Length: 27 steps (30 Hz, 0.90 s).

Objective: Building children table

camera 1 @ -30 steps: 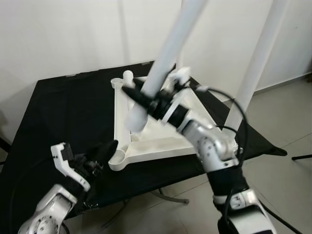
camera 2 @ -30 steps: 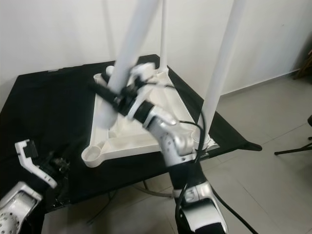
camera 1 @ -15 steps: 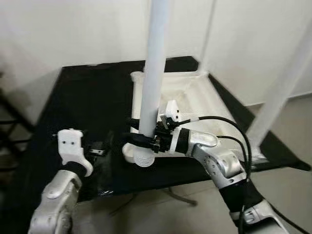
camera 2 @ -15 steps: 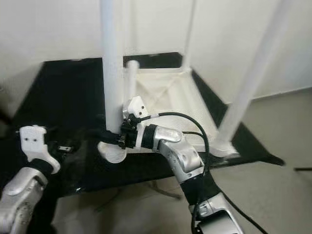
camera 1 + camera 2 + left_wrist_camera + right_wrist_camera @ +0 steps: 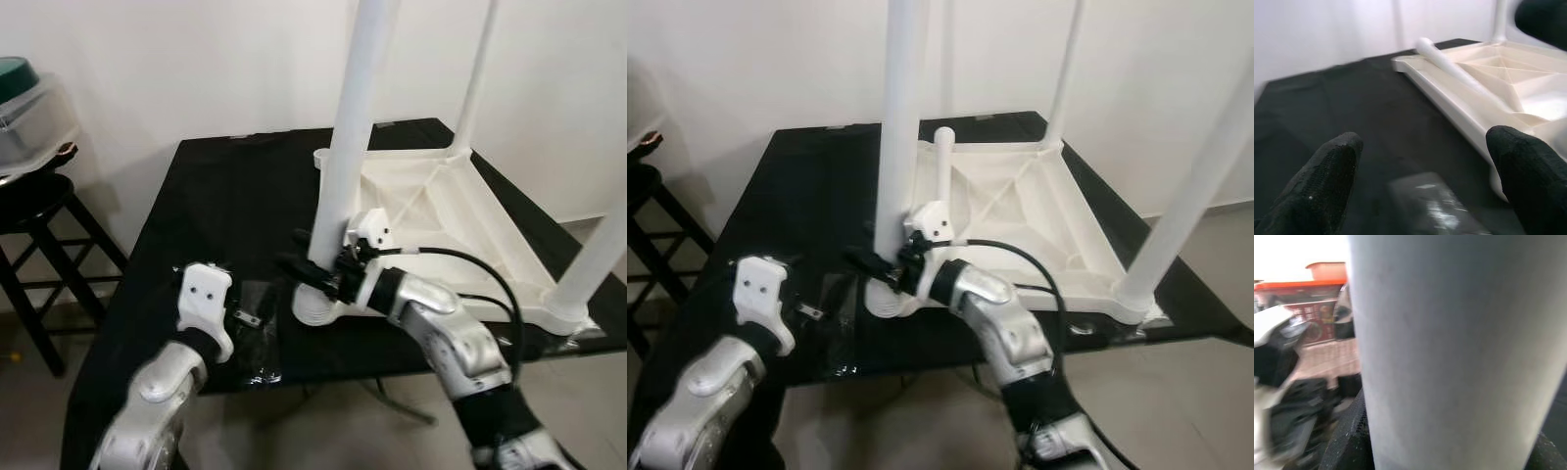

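White leg (image 5: 358, 117) clamped in right jaws (image 5: 315, 274) | left jaws (image 5: 1425, 181) apart, empty | plastic bag (image 5: 253, 328) beside

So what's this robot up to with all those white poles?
It is putting together a small white table, which lies upside down on a black-covered surface. The right pincer grips a white leg upright at the near corner socket. Two more legs already stand in other corners. The left pincer is open, hovering beside it over a clear plastic bag.

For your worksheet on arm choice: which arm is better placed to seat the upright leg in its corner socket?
Right. The right gripper is clamped on the leg just above the corner socket; the left gripper hovers open beside it.
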{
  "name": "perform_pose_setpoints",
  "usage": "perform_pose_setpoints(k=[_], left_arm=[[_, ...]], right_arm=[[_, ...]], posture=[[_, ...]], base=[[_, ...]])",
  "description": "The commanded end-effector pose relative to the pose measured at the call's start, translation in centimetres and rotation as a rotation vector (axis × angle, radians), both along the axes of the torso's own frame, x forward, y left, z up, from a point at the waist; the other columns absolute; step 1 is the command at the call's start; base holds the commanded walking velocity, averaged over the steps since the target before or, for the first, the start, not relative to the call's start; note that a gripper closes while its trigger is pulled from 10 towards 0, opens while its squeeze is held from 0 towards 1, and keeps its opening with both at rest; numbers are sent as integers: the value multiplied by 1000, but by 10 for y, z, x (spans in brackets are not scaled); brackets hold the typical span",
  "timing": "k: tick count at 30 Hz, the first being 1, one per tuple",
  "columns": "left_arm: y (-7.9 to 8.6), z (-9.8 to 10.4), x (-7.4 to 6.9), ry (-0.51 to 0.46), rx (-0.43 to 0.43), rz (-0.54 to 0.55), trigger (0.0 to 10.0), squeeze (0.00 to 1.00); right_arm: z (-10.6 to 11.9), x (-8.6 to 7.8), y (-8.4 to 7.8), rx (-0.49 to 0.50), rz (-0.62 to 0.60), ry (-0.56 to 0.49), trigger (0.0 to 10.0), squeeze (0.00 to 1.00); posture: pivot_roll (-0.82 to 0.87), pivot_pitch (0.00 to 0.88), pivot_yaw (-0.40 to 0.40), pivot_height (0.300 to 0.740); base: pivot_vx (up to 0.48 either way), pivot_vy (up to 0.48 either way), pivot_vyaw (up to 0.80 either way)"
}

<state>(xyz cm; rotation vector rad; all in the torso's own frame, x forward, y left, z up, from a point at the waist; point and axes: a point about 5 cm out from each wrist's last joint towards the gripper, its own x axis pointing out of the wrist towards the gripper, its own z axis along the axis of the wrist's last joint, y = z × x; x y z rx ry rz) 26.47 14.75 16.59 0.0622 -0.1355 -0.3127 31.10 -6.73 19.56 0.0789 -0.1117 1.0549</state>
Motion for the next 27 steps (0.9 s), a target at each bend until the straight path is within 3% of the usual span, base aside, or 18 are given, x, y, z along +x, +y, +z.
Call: perform_pose_setpoints(k=[1, 14, 27], left_arm=[[0, -2, 0, -2, 9, 6, 10000, 0], [1, -5, -5, 15, 12, -3, 10000, 0], [4, -11, -13, 41, -37, -10, 10000, 0]], right_arm=[[5, 1, -4, -3, -22, -27, 10000, 0], [9, 6, -10, 6, -78, -30, 10000, 0], [20, 26, -28, -37, -142, -55, 10000, 0]], posture=[[-38, 52, 30, 740], [-41, 63, 34, 740], [-39, 84, 32, 740]], base=[[0, 0, 0], [0, 0, 0], [0, 0, -800]])
